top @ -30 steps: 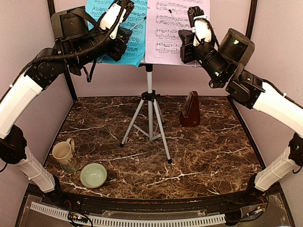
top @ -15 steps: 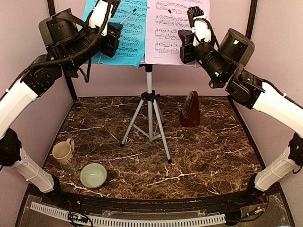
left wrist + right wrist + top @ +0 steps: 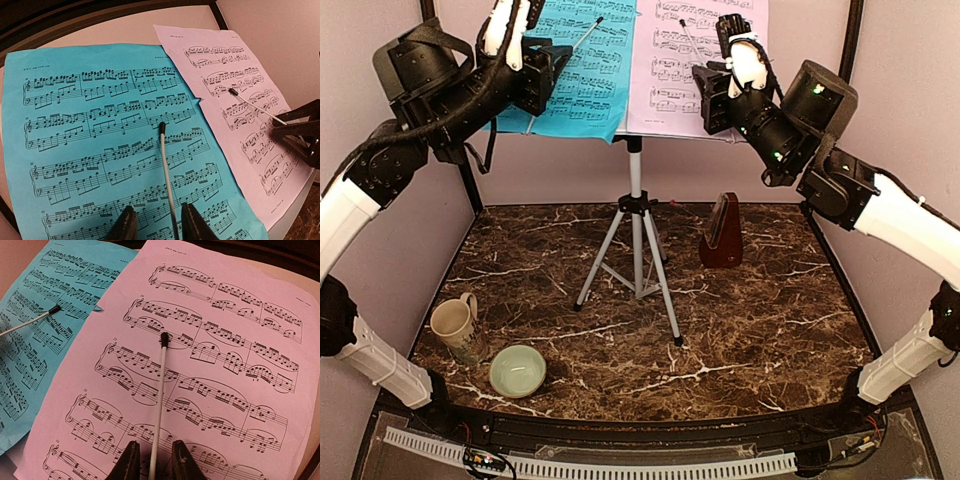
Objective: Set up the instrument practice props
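The silver tripod music stand (image 3: 637, 250) stands at the table's back middle. The blue page (image 3: 585, 80) and the pink page (image 3: 670, 70) lie side by side on its desk, which they hide. A thin white holder rod with a black tip lies across each page (image 3: 167, 170) (image 3: 159, 390). My left gripper (image 3: 550, 70) (image 3: 156, 222) is open at the blue page's (image 3: 90, 140) lower edge, the rod between its jaws. My right gripper (image 3: 705, 95) (image 3: 152, 460) is open at the pink page's (image 3: 225, 340) lower edge, jaws either side of the rod. The dark-red metronome (image 3: 722, 232) stands right of the tripod.
A beige mug (image 3: 453, 325) and a pale green bowl (image 3: 517, 371) sit at the front left of the marble table. Pink walls and dark frame posts close in the back and sides. The tripod's legs spread over the table's middle.
My left arm has swung left and up, uncovering more of the blue page, which now sits a little further right. The right arm has not moved.
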{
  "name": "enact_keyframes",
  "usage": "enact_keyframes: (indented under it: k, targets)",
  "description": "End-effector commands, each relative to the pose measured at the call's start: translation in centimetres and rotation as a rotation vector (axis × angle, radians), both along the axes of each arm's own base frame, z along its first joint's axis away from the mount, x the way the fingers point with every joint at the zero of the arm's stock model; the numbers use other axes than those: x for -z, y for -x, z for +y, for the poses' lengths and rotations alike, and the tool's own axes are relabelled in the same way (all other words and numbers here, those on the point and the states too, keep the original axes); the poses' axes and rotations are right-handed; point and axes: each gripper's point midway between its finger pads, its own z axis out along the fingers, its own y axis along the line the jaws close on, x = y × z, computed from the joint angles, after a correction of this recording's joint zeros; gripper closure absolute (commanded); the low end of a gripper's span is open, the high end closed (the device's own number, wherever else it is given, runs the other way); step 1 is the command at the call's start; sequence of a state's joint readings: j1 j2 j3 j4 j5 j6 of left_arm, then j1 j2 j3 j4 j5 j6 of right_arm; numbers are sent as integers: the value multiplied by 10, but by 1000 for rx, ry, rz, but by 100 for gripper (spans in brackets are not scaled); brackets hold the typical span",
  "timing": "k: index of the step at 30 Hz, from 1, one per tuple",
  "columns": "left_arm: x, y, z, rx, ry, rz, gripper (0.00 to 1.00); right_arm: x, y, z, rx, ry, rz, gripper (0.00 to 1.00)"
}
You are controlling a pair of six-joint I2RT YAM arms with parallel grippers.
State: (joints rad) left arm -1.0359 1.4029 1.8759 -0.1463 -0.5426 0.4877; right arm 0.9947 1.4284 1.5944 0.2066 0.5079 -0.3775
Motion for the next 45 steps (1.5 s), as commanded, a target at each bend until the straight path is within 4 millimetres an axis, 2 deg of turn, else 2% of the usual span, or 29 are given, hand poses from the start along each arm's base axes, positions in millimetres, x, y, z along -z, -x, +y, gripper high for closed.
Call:
enact_keyframes:
  k: [1, 6, 14, 18, 21, 23, 26, 30, 33, 35, 40, 43, 45]
  targets:
    - [-20, 15, 10, 59, 71, -28, 64, -22, 12, -8, -36, -52, -38, 73]
    - [-23, 25, 10, 115, 86, -33, 51, -28, 18, -6, -65, -53, -54, 62]
    - [-27, 36, 26, 125, 107, -40, 32, -46, 33, -4, -124, -62, -98, 39]
    - [-22, 44, 34, 146, 110, -37, 26, -54, 42, -4, -144, -60, -124, 24]
    - [-17, 54, 40, 184, 116, -35, 23, -58, 50, -4, -171, -53, -139, 17]
    - [-11, 62, 44, 216, 119, -27, 22, -58, 56, -1, -202, -37, -142, 13]
    - [0, 71, 55, 238, 140, -1, 22, -56, 68, 3, -265, -12, -138, 2]
    - [26, 74, 65, 232, 146, 67, 21, -45, 92, 10, -379, 44, -124, 0]
    - [53, 74, 72, 215, 163, 132, 21, -30, 116, 12, -493, 77, -123, 0]
    - [67, 74, 80, 199, 195, 158, 21, -17, 126, 8, -526, 80, -107, 0]
    - [102, 74, 95, 163, 256, 210, 21, 20, 144, -6, -597, 62, -10, 0]
    - [122, 72, 96, 148, 263, 257, 21, 47, 150, -15, -616, 21, 73, 0]
    - [139, 69, 95, 129, 261, 292, 20, 74, 151, -21, -621, -12, 148, 0]
